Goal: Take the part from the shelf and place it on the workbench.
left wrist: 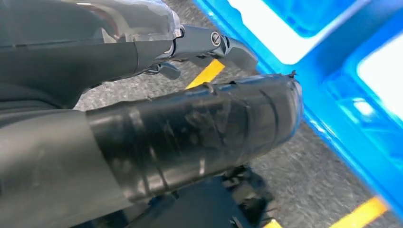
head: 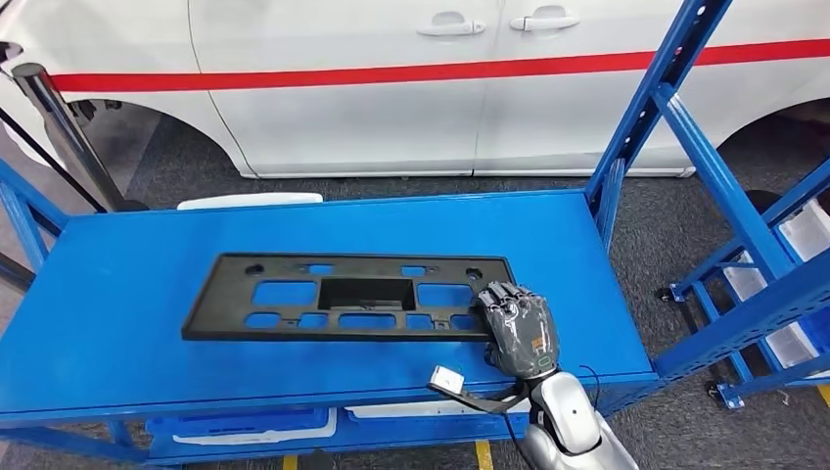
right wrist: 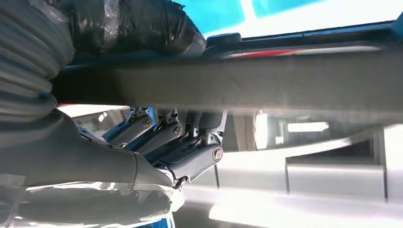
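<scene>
The part [head: 364,292] is a long flat black plastic frame with cut-outs, held just above the blue shelf top [head: 117,284]. My right hand [head: 519,328] is at its right end and grips the edge. In the right wrist view the part's edge [right wrist: 266,80] runs between the taped thumb [right wrist: 133,23] and the dark fingers [right wrist: 180,142]. My left hand [left wrist: 190,123] hangs low over grey floor beside a blue shelf frame [left wrist: 351,123], with its fingers [left wrist: 214,42] stretched out and nothing in them.
A white car [head: 391,88] with a red stripe stands close behind the shelf. Blue uprights [head: 666,88] rise at the right, with white bins [head: 803,235] on a neighbouring rack. A dark post [head: 59,127] leans at the left. Trays [head: 245,426] lie on the lower level.
</scene>
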Tool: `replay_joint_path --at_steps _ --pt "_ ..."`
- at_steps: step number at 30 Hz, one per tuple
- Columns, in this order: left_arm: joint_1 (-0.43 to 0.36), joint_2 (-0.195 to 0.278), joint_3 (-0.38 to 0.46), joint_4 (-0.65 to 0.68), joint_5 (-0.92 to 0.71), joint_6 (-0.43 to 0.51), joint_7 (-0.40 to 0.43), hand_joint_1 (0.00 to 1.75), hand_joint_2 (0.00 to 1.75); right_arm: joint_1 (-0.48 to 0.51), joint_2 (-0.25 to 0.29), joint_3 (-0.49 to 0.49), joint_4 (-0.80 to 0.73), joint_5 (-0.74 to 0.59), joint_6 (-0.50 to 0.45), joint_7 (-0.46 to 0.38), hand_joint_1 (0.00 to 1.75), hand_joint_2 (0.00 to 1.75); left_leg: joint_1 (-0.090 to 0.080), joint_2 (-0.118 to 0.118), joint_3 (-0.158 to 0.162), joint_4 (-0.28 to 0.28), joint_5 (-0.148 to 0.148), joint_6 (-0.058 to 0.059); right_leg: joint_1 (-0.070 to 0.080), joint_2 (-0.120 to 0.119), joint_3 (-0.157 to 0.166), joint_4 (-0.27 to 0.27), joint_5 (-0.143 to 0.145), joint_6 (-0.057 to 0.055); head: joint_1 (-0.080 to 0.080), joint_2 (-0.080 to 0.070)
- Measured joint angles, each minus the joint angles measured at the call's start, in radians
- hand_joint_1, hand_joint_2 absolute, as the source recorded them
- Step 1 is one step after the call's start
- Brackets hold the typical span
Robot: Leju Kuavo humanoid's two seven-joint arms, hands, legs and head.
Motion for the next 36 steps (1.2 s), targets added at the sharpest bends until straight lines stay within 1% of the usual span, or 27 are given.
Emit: replay_joint_path --at_steps 2,4,5,7,8,9,10,11,12,13,14,17,19,20,22,23,24,25,26,27,28,29,31,33,34,35,36 --pt "0.007 0.001 0.003 0.0 0.009 0.006 -0.005 0.0 0.0 0.042 0.002 0.0 -0.081 0.031 -0.013 0.018 1.75 1.75 0.002 0.0 0.0 -0.005 0.002 0.011 -0.002 0.0 -0.001 0.003 -0.004 0.01 0.0 0.0" --pt "0.009 0.001 0.006 0.0 0.016 0.011 -0.01 0.0 0.0 0.077 0.003 -0.002 -0.153 0.06 -0.018 0.029 1.75 1.75 0.005 0.001 0.004 -0.013 0.006 0.025 -0.004 0.002 -0.02 0.047 -0.037 0.02 0.001 0.0" --pt "0.009 0.001 0.007 0.0 0.019 0.012 -0.012 0.0 0.0 0.092 0.003 -0.002 -0.181 0.071 -0.019 0.032 1.75 1.75 0.005 0.002 0.005 -0.015 0.006 0.031 -0.006 0.002 -0.044 0.1 -0.067 0.023 0.001 0.0" --pt "0.011 0.002 0.01 0.0 0.025 0.013 -0.015 0.0 0.0 0.118 0.003 -0.002 -0.223 0.083 -0.02 0.035 1.75 1.75 0.003 0.002 0.004 -0.014 0.005 0.036 -0.006 0.003 -0.11 0.235 -0.125 0.028 0.001 0.0" --pt "0.013 0.002 0.011 0.0 0.028 0.012 -0.018 0.0 0.0 0.13 0.003 -0.002 -0.241 0.088 -0.02 0.035 1.75 1.75 0.001 0.002 0.004 -0.012 0.004 0.037 -0.006 0.003 -0.134 0.28 -0.136 0.029 0.001 0.0" --pt "0.014 0.002 0.012 0.0 0.03 0.011 -0.022 0.0 0.0 0.141 0.003 -0.002 -0.257 0.095 -0.02 0.036 1.75 1.75 0.001 0.002 0.004 -0.01 0.002 0.037 -0.006 0.003 -0.14 0.288 -0.126 0.029 0.001 0.0" --pt "0.015 0.003 0.013 0.0 0.032 0.01 -0.026 0.0 0.0 0.15 0.004 -0.003 -0.274 0.106 -0.02 0.035 1.75 1.75 0.0 0.001 0.005 -0.008 0.0 0.037 -0.006 0.003 -0.126 0.255 -0.097 0.027 0.001 0.0" --pt "0.016 0.003 0.015 0.0 0.034 0.008 -0.03 0.0 0.0 0.158 0.005 -0.003 -0.291 0.121 -0.02 0.033 1.75 1.75 0.0 0.0 0.006 -0.004 -0.003 0.035 -0.006 0.003 -0.094 0.189 -0.059 0.024 0.001 0.0" --pt "0.016 0.003 0.017 0.0 0.038 0.005 -0.035 0.0 0.0 0.166 0.008 -0.003 -0.308 0.136 -0.02 0.032 1.75 1.75 0.0 -0.001 0.007 -0.001 -0.006 0.033 -0.005 0.003 -0.06 0.12 -0.032 0.019 0.001 0.0" --pt "0.017 0.003 0.02 0.0 0.042 0.003 -0.038 0.0 0.0 0.173 0.013 -0.002 -0.323 0.15 -0.02 0.029 1.75 1.75 -0.002 -0.001 0.006 0.003 -0.009 0.03 -0.003 0.003 -0.034 0.063 -0.013 0.014 0.001 0.0" --pt "0.017 0.003 0.023 0.0 0.046 0.001 -0.041 0.0 0.0 0.182 0.018 -0.002 -0.338 0.16 -0.02 0.028 1.75 1.75 -0.004 -0.001 0.005 0.005 -0.011 0.025 -0.001 0.003 -0.02 0.03 -0.006 0.01 0.001 0.0" --pt "0.021 0.003 0.028 0.0 0.049 -0.001 -0.045 0.0 0.0 0.205 0.033 0.0 -0.371 0.171 -0.02 0.025 1.75 1.75 -0.005 -0.001 0.004 0.004 -0.014 0.009 0.001 0.005 -0.017 0.016 -0.005 -0.003 0.001 0.0" --pt "0.023 0.003 0.029 0.0 0.048 -0.002 -0.047 0.0 0.0 0.213 0.041 0.003 -0.385 0.172 -0.02 0.025 1.75 1.75 -0.004 0.0 -0.008 0.035 -0.039 -0.003 -0.003 0.004 -0.012 0.008 -0.001 -0.015 0.0 0.0" --pt "0.023 0.003 0.029 0.0 0.048 -0.002 -0.047 0.0 0.0 0.215 0.045 0.003 -0.39 0.172 -0.02 0.025 1.75 1.75 -0.002 0.001 -0.027 0.08 -0.066 -0.009 -0.005 0.003 -0.009 0.006 0.0 -0.02 0.0 0.0" --pt "0.025 0.003 0.029 0.0 0.049 -0.003 -0.051 0.0 0.0 0.219 0.05 0.005 -0.395 0.172 -0.02 0.025 1.75 1.75 0.001 0.001 -0.085 0.208 -0.129 -0.018 -0.004 0.002 -0.009 0.005 0.0 -0.024 0.0 0.0" --pt "0.026 0.003 0.03 0.0 0.051 -0.006 -0.057 0.0 0.44 0.222 0.051 0.005 -0.396 0.172 -0.02 0.025 1.75 1.75 0.002 0.001 -0.11 0.262 -0.146 -0.021 -0.004 0.001 -0.009 0.006 -0.001 -0.024 0.0 0.0" --pt "0.028 0.003 0.03 0.0 0.053 -0.011 -0.065 0.0 0.87 0.223 0.052 0.005 -0.396 0.171 -0.021 0.025 1.75 1.75 0.002 0.001 -0.121 0.283 -0.144 -0.023 -0.004 0.001 -0.008 0.006 -0.001 -0.025 0.0 0.0" --pt "0.028 0.003 0.03 0.0 0.055 -0.018 -0.074 0.0 1.31 0.225 0.052 0.006 -0.396 0.17 -0.021 0.026 1.75 1.75 0.003 0.001 -0.113 0.264 -0.122 -0.022 -0.004 0.002 -0.007 0.006 -0.002 -0.025 0.0 0.0" --pt "0.028 0.004 0.031 0.0 0.056 -0.027 -0.082 0.0 1.75 0.225 0.052 0.007 -0.396 0.168 -0.021 0.026 1.75 1.75 0.003 0.002 -0.087 0.209 -0.086 -0.02 -0.004 0.002 -0.005 0.006 -0.002 -0.024 0.0 0.0" --pt "0.028 0.004 0.031 0.0 0.057 -0.035 -0.088 0.0 1.75 0.226 0.052 0.01 -0.395 0.166 -0.021 0.027 1.75 1.75 0.003 0.002 -0.053 0.136 -0.05 -0.015 -0.004 0.003 -0.003 0.006 -0.003 -0.023 0.0 0.0" --pt "0.027 0.005 0.031 0.0 0.058 -0.041 -0.092 0.0 1.75 0.225 0.052 0.013 -0.394 0.163 -0.021 0.029 1.75 1.75 0.001 0.002 -0.021 0.069 -0.025 -0.01 -0.002 0.003 -0.003 0.008 -0.004 -0.021 0.0 0.0" --pt "0.026 0.005 0.031 0.0 0.058 -0.046 -0.095 0.0 1.75 0.225 0.052 0.017 -0.392 0.16 -0.021 0.031 1.75 1.75 -0.001 0.001 -0.001 0.024 -0.012 -0.005 0.0 0.004 -0.004 0.008 -0.004 -0.017 0.0 0.0" --pt "0.026 0.005 0.032 0.0 0.058 -0.049 -0.098 0.0 1.75 0.225 0.053 0.024 -0.388 0.154 -0.021 0.032 1.75 1.75 -0.006 0.0 0.01 -0.002 -0.011 0.003 0.002 0.004 -0.006 0.008 -0.003 -0.007 0.0 0.0" --pt "0.028 0.006 0.032 0.0 0.059 -0.045 -0.097 0.0 1.75 0.224 0.053 0.029 -0.384 0.15 -0.021 0.033 1.75 1.75 -0.002 0.0 0.012 -0.009 -0.005 0.015 0.002 0.004 -0.007 0.011 -0.006 0.004 0.0 0.0" --pt "0.028 0.006 0.032 0.0 0.06 -0.042 -0.097 0.0 1.75 0.224 0.053 0.03 -0.382 0.149 -0.021 0.033 1.75 1.75 0.001 0.0 0.014 -0.015 -0.001 0.022 0.002 0.004 -0.013 0.026 -0.019 0.009 0.001 0.0" --pt "0.027 0.006 0.032 0.0 0.062 -0.039 -0.094 0.0 1.75 0.224 0.053 0.03 -0.38 0.147 -0.021 0.034 1.75 1.75 0.003 0.001 0.015 -0.019 0.002 0.028 0.001 0.004 -0.028 0.061 -0.042 0.014 0.001 0.0" --pt "0.027 0.006 0.032 0.0 0.063 -0.033 -0.087 0.0 1.75 0.224 0.053 0.03 -0.377 0.145 -0.021 0.035 1.75 1.75 0.003 0.002 0.015 -0.02 0.003 0.032 -0.002 0.004 -0.053 0.117 -0.074 0.018 0.002 0.0"
